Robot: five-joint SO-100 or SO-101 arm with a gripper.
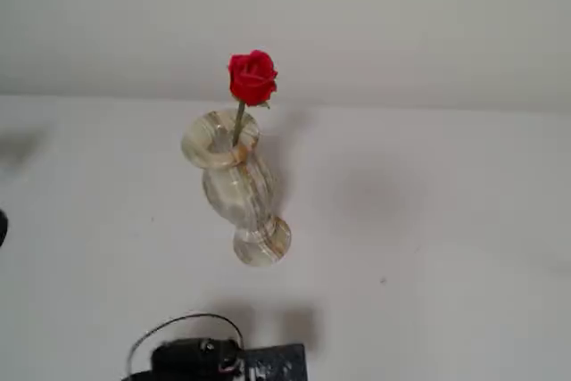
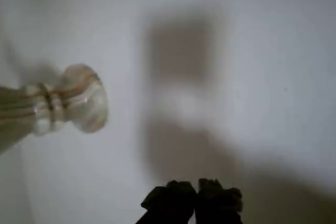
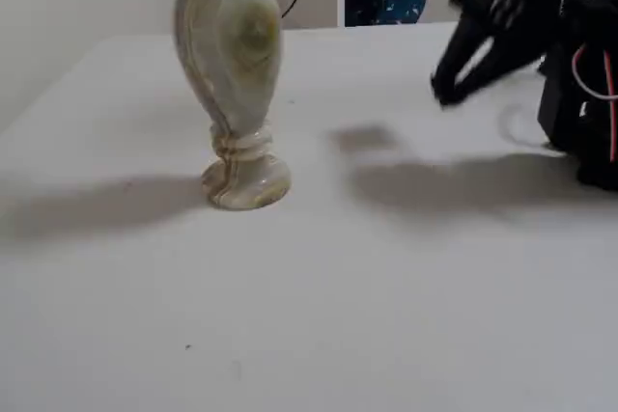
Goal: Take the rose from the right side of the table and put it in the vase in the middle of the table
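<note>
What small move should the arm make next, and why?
Probably retreat to rest: the rose already stands in the vase, stem inside the rim, and the gripper is empty, fingers together, clear of the vase.

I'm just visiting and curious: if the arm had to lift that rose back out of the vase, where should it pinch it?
Probably the bare stem just under the rose bloom, above the vase rim. It stands nearly upright, so the gripper should come in sideways above the rim, then pull straight up.

Red rose (image 1: pixel 252 77), cream brown-veined vase (image 1: pixel 236 186)
</note>
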